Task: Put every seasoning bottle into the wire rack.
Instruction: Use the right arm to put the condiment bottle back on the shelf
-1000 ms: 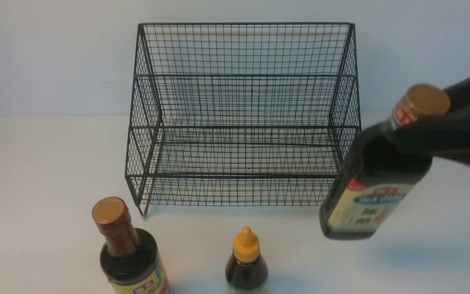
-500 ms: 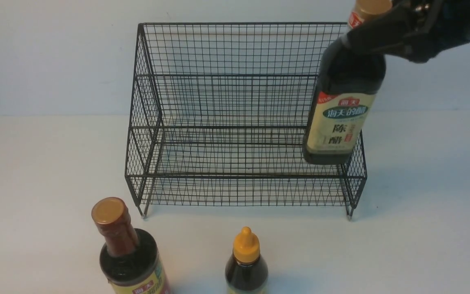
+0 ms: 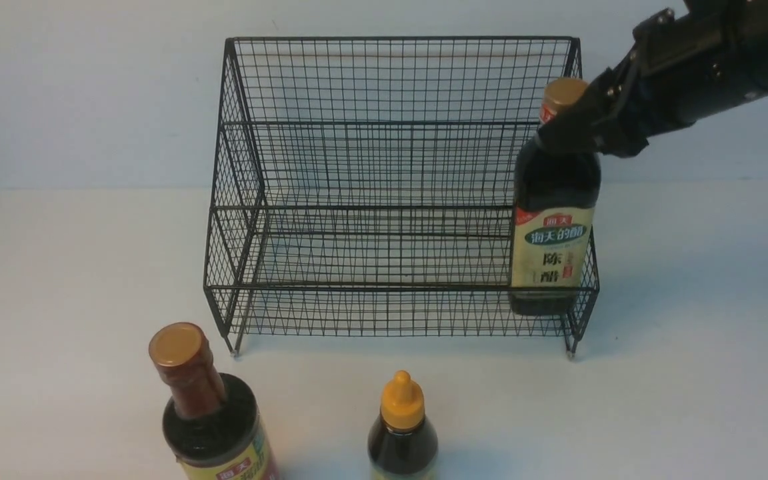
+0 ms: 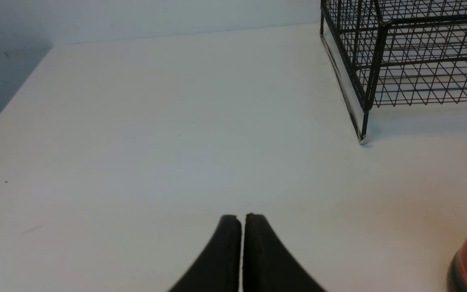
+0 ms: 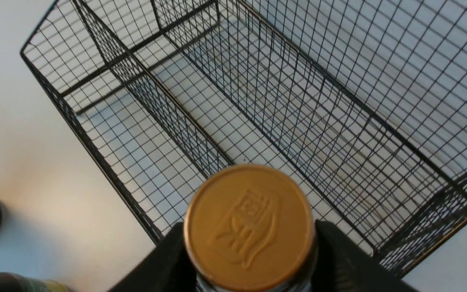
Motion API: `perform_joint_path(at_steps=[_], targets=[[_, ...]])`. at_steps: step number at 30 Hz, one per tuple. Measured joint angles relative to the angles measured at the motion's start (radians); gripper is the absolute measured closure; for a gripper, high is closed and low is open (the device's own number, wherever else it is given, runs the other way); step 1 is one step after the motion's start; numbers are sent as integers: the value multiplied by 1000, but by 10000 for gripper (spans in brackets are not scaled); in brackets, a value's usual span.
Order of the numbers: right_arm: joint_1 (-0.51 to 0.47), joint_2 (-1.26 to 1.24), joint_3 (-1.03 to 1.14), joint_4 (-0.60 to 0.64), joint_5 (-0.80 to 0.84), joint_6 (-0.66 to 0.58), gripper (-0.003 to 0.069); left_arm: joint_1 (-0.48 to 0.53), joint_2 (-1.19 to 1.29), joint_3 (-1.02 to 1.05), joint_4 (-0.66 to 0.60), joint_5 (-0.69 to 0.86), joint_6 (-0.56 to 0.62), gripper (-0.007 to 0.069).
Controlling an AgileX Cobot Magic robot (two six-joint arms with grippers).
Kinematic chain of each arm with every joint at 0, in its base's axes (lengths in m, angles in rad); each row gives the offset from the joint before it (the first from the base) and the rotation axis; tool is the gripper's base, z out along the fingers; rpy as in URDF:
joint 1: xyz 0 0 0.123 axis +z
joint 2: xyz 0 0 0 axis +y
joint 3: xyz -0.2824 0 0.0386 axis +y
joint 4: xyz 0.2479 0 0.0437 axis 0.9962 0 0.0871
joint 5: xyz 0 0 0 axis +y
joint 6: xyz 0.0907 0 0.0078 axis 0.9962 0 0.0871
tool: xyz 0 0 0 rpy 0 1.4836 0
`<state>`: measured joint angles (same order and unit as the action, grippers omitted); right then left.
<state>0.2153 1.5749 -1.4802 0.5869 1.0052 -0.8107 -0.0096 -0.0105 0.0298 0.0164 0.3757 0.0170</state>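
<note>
Three cameras: one fixed between the arms, one on each wrist.

The front camera looked forward and slightly down from mid-distance at the wire rack (image 3: 397, 200). The left wrist camera sat low behind the left gripper (image 4: 241, 221), facing along its fingers over the table (image 4: 116, 121); a rack corner lay ahead of the tips, off to one side. The right wrist camera looked steeply down from just above the right gripper (image 5: 253, 263), very near the cream-green-labelled bottle (image 5: 249, 227) between its fingers, with the rack beyond. All three shared the rack; front and right wrist views shared that bottle.
</note>
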Motion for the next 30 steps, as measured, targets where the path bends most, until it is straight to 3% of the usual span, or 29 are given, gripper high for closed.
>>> perform_joint_path(at_steps=[8,17,26,30], targets=[[0,9,-10,-83,-1,185,321,0,0,0,0,0,0,629],[0,6,-17,-111,21,242,313,0,0,0,0,0,0,629],[0,-79,-18,-144,63,268,103,0,0,0,0,0,0,629],[0,-149,-18,-156,76,286,71,0,0,0,0,0,0,629]])
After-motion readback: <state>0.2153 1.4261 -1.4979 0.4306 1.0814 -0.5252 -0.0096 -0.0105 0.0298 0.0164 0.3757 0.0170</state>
